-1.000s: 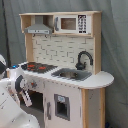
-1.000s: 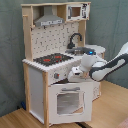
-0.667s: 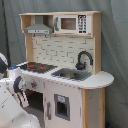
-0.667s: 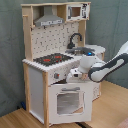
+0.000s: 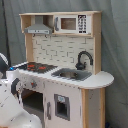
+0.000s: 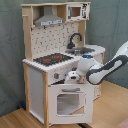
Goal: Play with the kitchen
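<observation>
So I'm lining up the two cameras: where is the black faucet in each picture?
First exterior view: the faucet stands right of centre, behind the sink, against the tiled back wall.
Second exterior view: the faucet sits at upper centre, right of the stovetop.
Shared landmark: the grey hood, upper left in both exterior views.

The kitchen (image 6: 60, 95) is white and light wood; stovetop (image 6: 50, 59) black with red rings; hood (image 5: 38, 30) grey.
</observation>
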Available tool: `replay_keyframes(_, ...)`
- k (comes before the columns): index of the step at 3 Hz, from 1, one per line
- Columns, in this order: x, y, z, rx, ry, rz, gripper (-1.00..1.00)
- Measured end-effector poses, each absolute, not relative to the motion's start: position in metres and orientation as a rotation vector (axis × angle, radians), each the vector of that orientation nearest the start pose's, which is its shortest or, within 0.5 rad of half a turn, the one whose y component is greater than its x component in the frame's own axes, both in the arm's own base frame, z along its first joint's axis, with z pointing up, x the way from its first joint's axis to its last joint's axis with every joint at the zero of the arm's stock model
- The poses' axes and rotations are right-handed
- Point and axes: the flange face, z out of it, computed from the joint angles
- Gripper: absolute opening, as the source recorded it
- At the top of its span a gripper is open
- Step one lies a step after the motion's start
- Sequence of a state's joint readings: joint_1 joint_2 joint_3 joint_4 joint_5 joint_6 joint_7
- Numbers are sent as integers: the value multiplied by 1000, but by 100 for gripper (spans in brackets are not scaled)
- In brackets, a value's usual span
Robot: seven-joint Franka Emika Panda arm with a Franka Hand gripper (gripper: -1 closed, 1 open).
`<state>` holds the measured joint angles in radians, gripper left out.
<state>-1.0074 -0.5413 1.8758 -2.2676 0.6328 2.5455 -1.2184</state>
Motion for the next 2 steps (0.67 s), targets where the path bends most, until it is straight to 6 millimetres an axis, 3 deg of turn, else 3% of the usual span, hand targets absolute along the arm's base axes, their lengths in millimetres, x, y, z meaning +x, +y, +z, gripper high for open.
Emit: replay_keyframes(2, 337, 433, 291, 2190, 2059, 313, -100)
